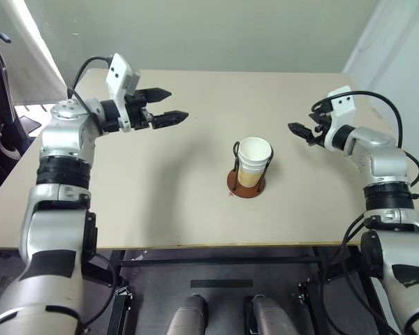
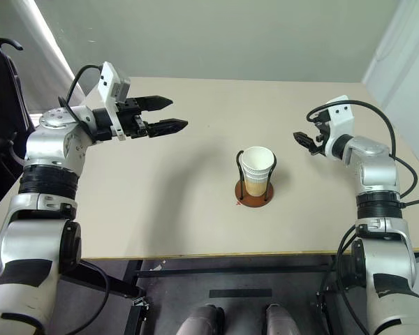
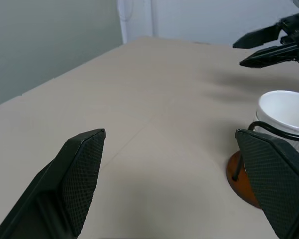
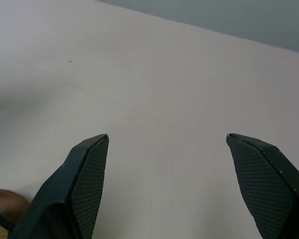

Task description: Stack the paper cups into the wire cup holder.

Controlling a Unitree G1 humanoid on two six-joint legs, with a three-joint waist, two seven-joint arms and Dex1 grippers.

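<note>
The paper cups (image 1: 254, 160) sit stacked one inside the other in the wire cup holder (image 1: 246, 183), close to the middle of the table (image 1: 160, 202). You can see the white rim and white inside of the top cup, and some tan-yellow side lower down. I cannot tell how many cups are in the stack. The holder's round reddish-brown base lies flat on the table, and its thin black wire loops stand up around the stack, one on each side.

From the cups, the left gripper (image 1: 166, 105) is at about ten o'clock, well apart from them and up above the table. Its two black fingers are spread wide with nothing between them, and they point toward the middle of the table.

The right gripper (image 1: 302, 131) is at about two o'clock from the cups, closer than the left one but not touching them. Its fingers are spread apart too and hold nothing. They point back toward the left gripper.

The table top is a plain light tan.
</note>
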